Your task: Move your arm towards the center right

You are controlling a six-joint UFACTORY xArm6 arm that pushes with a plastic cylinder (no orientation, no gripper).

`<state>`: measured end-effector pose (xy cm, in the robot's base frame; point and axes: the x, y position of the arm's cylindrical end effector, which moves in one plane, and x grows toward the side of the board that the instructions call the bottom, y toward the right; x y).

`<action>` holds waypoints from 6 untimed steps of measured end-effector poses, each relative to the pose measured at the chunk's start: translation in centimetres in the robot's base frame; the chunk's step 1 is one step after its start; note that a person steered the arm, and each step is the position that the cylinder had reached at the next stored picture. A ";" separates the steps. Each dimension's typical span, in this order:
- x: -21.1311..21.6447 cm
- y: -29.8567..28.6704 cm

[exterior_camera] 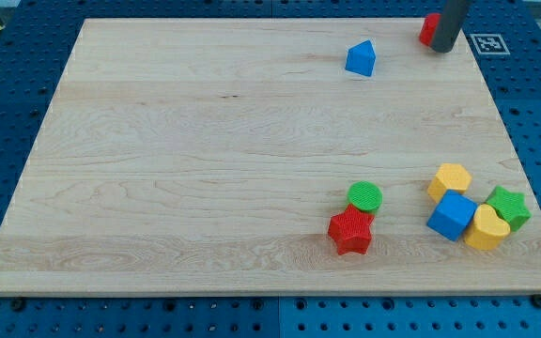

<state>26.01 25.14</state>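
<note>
Red star [350,231]: nearest the view's bottom, touching the green cylinder [365,196] just above it; light ribbed plastic by the look, should slide easily.
Right cluster: yellow hexagon [450,178], blue cube [452,215], yellow block [486,227] and green star [509,207], packed and touching.
Target zone: bare counter [205,150] at centre right, between that cluster and the far blocks.
Blue block [361,58]: wedge-like, alone near the view's top.
My tip [443,48]: top right, touching or just beside a red block [428,29] half hidden behind the rod.
End effector: a stiff plain rod, nothing to spread or pinch; long axis upright.
Handling: nothing to grasp; I judge a straight slide toward the view's bottom suffices.
</note>
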 end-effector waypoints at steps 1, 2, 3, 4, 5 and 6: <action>0.1 0.5; 2.2 0.5; 6.5 -0.8; 9.5 -2.0; 10.2 -2.0; 10.7 -2.0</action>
